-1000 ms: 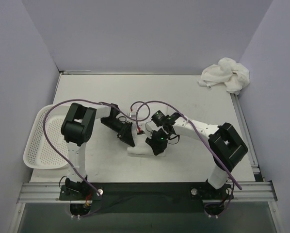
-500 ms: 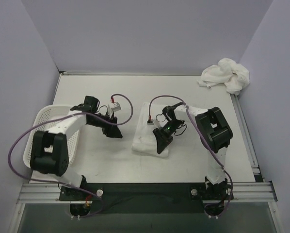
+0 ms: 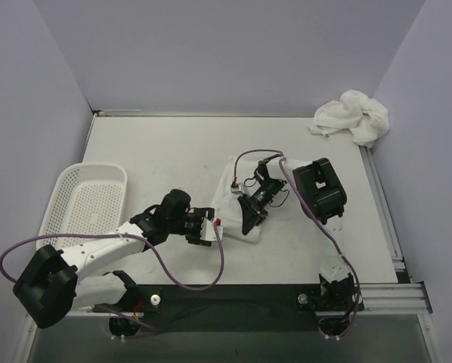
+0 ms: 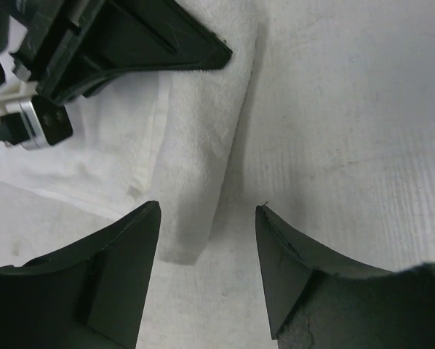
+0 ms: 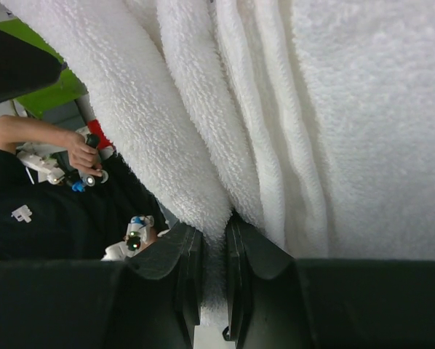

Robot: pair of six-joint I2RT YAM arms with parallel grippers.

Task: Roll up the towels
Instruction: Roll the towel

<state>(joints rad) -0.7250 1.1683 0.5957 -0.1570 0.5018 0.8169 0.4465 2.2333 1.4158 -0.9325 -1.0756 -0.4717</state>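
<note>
Right gripper (image 5: pixel 212 243): pinched narrow on a fold of the towel (image 3: pixel 227 193), which lies flat mid counter (image 3: pixel 150 151). Left gripper (image 4: pixel 206 216): jaws apart, empty, at the towel's near corner. Second towel (image 3: pixel 352 115): crumpled, far right corner.

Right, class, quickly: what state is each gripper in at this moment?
Left gripper: open, holding nothing.
Right gripper: closed, pinching a fold of the white towel.
</note>
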